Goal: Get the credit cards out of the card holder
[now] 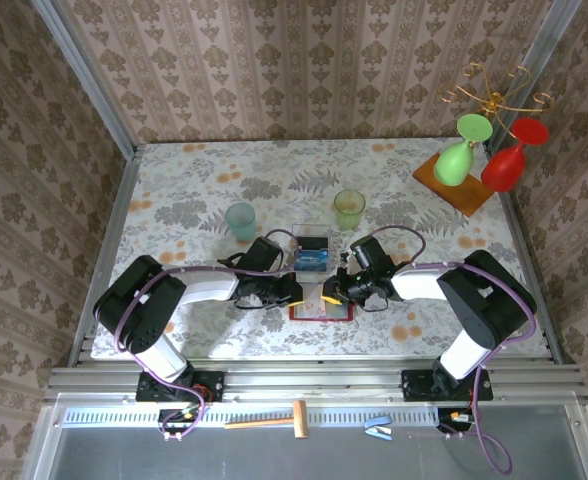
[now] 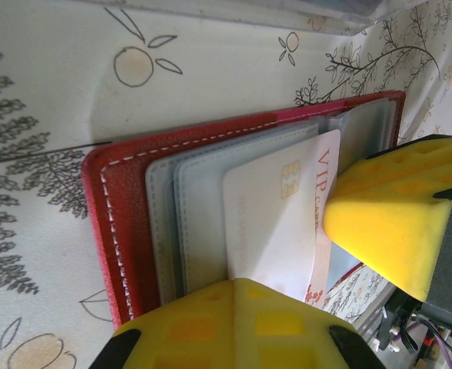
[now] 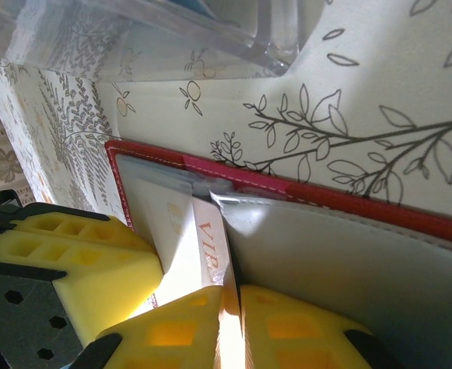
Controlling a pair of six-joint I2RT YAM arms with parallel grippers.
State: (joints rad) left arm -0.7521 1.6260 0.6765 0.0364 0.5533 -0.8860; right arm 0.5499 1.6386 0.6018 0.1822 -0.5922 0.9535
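The red card holder (image 1: 321,313) lies open on the table between my two grippers, its grey pockets (image 2: 203,207) facing up inside the red border (image 3: 341,201). A white-pink credit card (image 2: 276,207) with a chip and "VIP" lettering sticks partway out of a pocket. My right gripper (image 3: 230,296) is part open around that card's edge (image 3: 211,242), which runs into the thin gap between its yellow fingers. My left gripper (image 2: 241,283) is shut, its yellow fingertips resting on the holder at the card's near edge. From above, the left gripper (image 1: 294,293) and right gripper (image 1: 331,294) nearly meet.
A clear plastic box (image 1: 311,252) with something bright blue inside stands just behind the holder. Further back are a teal cup (image 1: 242,220) and a green cup (image 1: 349,208). A wooden stand (image 1: 456,185) with a green and a red glass occupies the back right corner.
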